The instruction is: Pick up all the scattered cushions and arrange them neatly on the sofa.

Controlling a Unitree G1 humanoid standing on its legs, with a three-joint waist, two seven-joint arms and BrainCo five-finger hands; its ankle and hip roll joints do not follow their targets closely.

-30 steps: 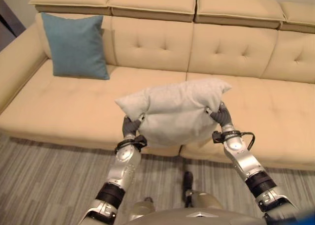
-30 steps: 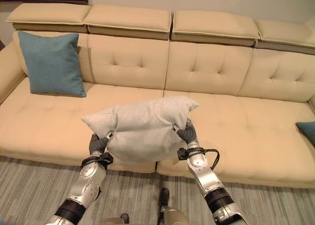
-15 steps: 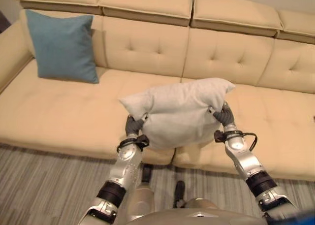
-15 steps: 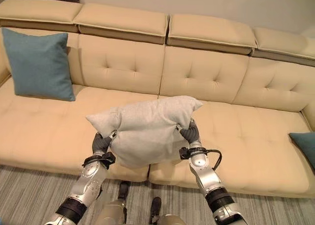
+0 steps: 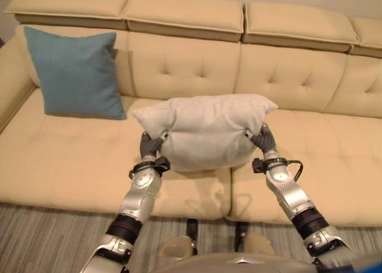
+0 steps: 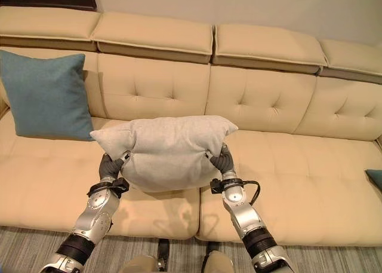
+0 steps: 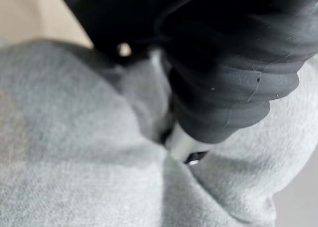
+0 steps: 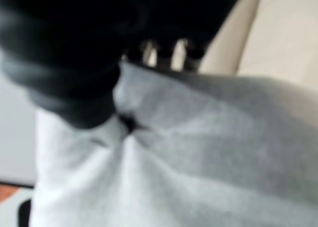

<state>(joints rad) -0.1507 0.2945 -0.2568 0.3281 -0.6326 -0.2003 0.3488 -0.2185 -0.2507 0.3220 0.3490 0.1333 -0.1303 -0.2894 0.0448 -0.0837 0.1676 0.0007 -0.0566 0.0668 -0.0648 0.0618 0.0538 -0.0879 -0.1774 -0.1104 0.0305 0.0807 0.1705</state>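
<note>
Left eye view: left hand [image 5: 150,146] and right hand [image 5: 263,140] clutch a grey cushion [image 5: 205,129] above the sofa [image 5: 71,159]; blue cushion [image 5: 74,73] far left, open seat right.

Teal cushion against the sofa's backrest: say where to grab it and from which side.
Grip the teal cushion by its two upright side edges, one hand each, coming from the front. It stands leaning on the sofa backrest, face forward. Both hands now grip the grey cushion.
</note>
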